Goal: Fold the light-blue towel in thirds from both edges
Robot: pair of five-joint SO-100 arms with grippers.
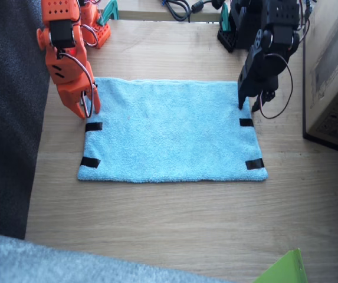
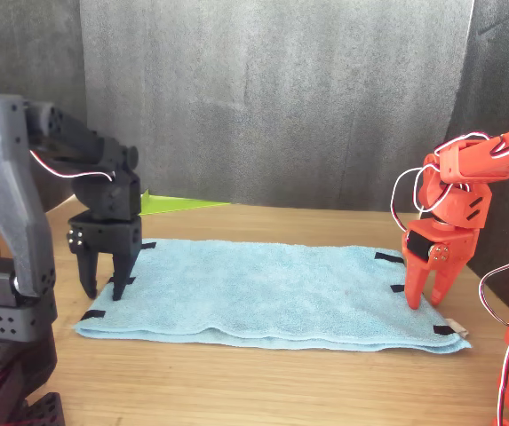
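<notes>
The light-blue towel (image 1: 171, 131) lies spread flat in the middle of the wooden table (image 1: 174, 224), black tape strips (image 1: 254, 164) along both short edges. The orange right gripper (image 2: 425, 293) stands fingers down on its end, spread apart, gripping nothing. The black left gripper (image 2: 103, 282) does likewise at the other end, prongs parted on the cloth. A cardboard box (image 1: 334, 71) sits beside the left arm; its contents can't be seen.

Bare wooden table (image 1: 174, 218) lies clear before the flat light-blue terry towel (image 1: 169, 132); a cardboard box (image 1: 334, 71) crowds the black left arm (image 1: 266, 53).
</notes>
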